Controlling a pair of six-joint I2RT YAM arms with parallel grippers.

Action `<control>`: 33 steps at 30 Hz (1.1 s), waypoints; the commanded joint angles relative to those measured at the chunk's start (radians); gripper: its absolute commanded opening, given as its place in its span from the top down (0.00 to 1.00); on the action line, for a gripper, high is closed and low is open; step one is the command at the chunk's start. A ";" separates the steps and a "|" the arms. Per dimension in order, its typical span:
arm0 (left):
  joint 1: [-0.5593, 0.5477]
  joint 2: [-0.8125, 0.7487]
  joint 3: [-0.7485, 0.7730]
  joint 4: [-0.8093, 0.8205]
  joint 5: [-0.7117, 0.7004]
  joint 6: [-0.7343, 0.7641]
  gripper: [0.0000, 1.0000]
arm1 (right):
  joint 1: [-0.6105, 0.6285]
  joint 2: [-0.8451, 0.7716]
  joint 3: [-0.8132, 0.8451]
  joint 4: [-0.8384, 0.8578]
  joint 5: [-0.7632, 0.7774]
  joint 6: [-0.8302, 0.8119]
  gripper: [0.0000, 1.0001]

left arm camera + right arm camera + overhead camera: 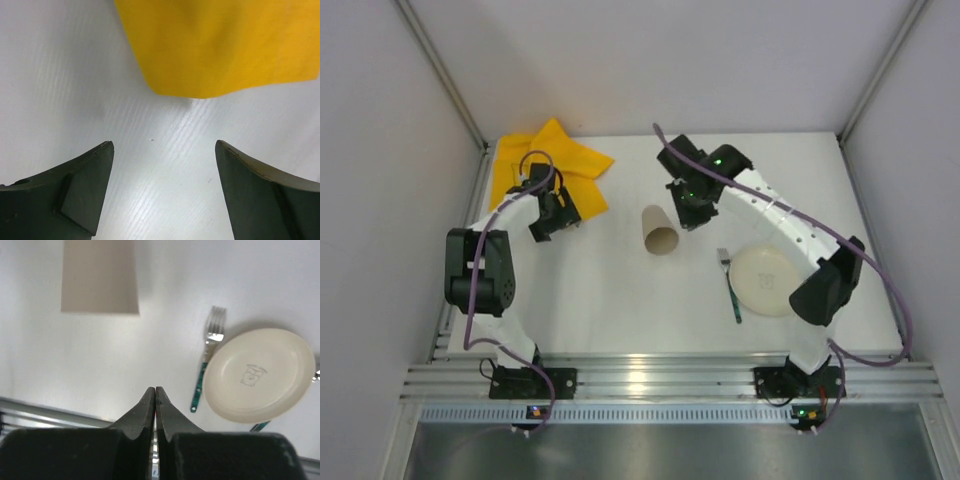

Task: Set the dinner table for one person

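Observation:
The white dinner table (610,290) holds a cream plate (767,280) at the right, with a teal-handled fork (731,287) along its left side. A tan paper cup (660,230) lies on its side at the middle. My left gripper (558,215) is open and empty, low over the table (160,190); the edge of a yellow cloth (225,45) lies just beyond its tips. My right gripper (686,207) is shut and empty, raised beside the cup. The right wrist view shows the cup (99,277), fork (207,355) and plate (257,375) beyond the shut gripper (155,390).
The yellow cloth (555,165) is crumpled at the far left corner. A second teal-handled utensil (260,426) pokes out from behind the plate. Grey walls enclose three sides. An aluminium rail (660,380) runs along the near edge.

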 commanded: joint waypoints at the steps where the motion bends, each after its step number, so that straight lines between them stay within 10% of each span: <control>1: -0.045 -0.068 0.050 -0.002 0.024 0.018 0.12 | -0.134 -0.104 -0.046 0.045 0.098 0.057 1.00; 14: -0.274 0.355 0.676 -0.201 -0.239 0.121 0.09 | -0.426 -0.173 -0.205 0.344 -0.182 -0.022 0.99; 19: -0.237 0.428 0.701 -0.232 -0.315 0.123 0.10 | -0.424 -0.234 -0.346 0.409 -0.317 -0.018 0.46; 24: -0.195 0.448 0.596 -0.140 -0.238 0.176 0.13 | -0.424 -0.230 -0.420 0.398 -0.321 -0.024 0.41; 33: -0.203 0.571 0.635 -0.169 -0.103 0.213 0.59 | -0.428 -0.204 -0.434 0.349 -0.282 -0.072 0.42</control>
